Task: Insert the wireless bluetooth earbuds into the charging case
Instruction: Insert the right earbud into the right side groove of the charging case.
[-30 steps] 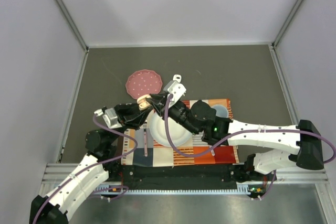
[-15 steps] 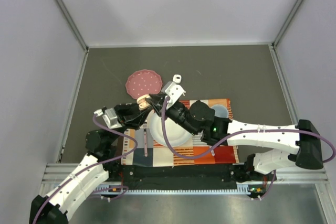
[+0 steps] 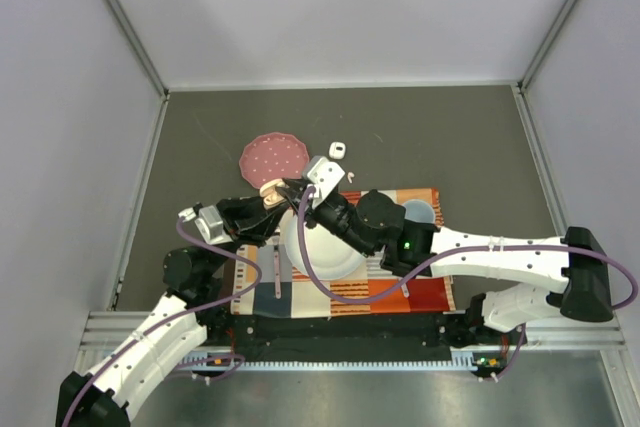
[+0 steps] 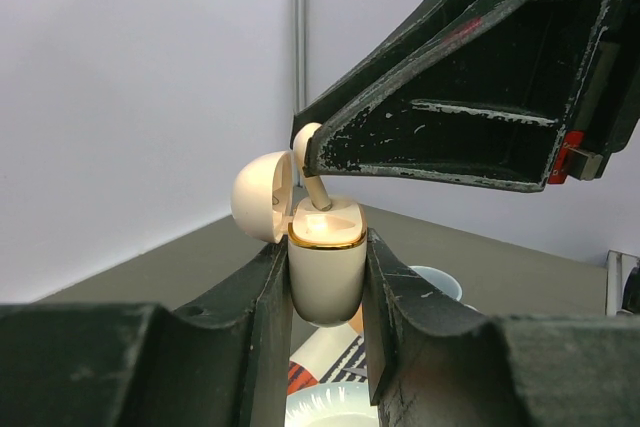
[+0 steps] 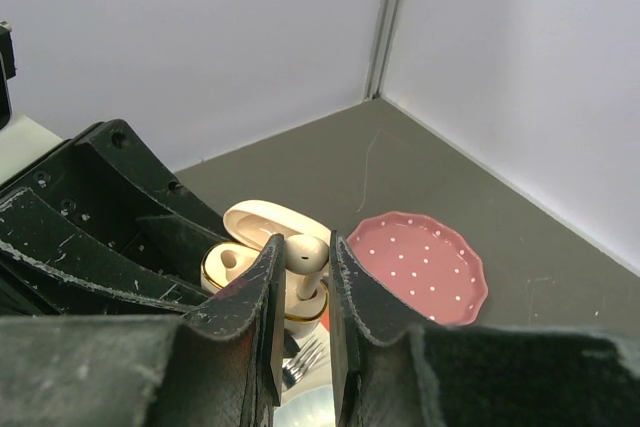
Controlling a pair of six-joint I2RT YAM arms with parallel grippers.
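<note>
The left claw is clamped narrow on the peach case. It holds the case upright in the air over the far edge of the white plate, with the lid hinged open. The right claw is pinched tight on a peach earbud whose stem points down into the case's open top and touches it, though how deep it sits in the socket seems hidden by the fingers. A pink plate lies on the table just beyond, and the white plate rests on a striped mat.
</note>
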